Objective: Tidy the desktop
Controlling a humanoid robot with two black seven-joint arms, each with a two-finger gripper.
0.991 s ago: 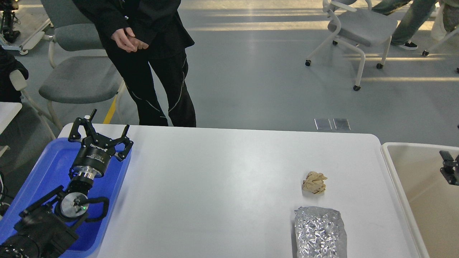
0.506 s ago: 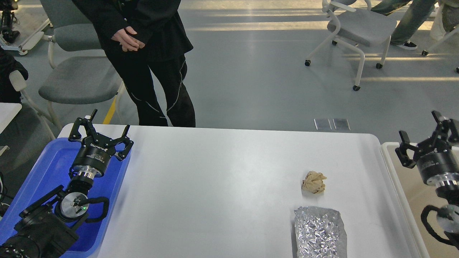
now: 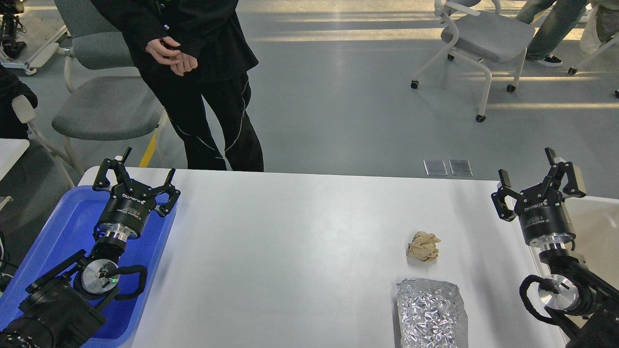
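The white desktop [image 3: 300, 241] fills the lower view. On its right half lie a crumpled tan paper ball [image 3: 423, 246] and, nearer me, a silver foil bag [image 3: 431, 313]. My left gripper [image 3: 137, 170] is open and empty, held over the far end of the blue tray [image 3: 53, 241] at the left. My right gripper [image 3: 527, 170] is open and empty, raised over the desktop's right edge, to the right of and beyond the paper ball.
A cream-coloured bin [image 3: 597, 227] stands against the desktop's right side, partly behind my right arm. A person in black [image 3: 203, 82] stands just beyond the far edge. Grey chairs [image 3: 104, 113] stand on the floor behind.
My right arm has come in from the right edge, rising and moving left from over the bin to the desktop's right edge. The left arm has not moved. The person shifted slightly.
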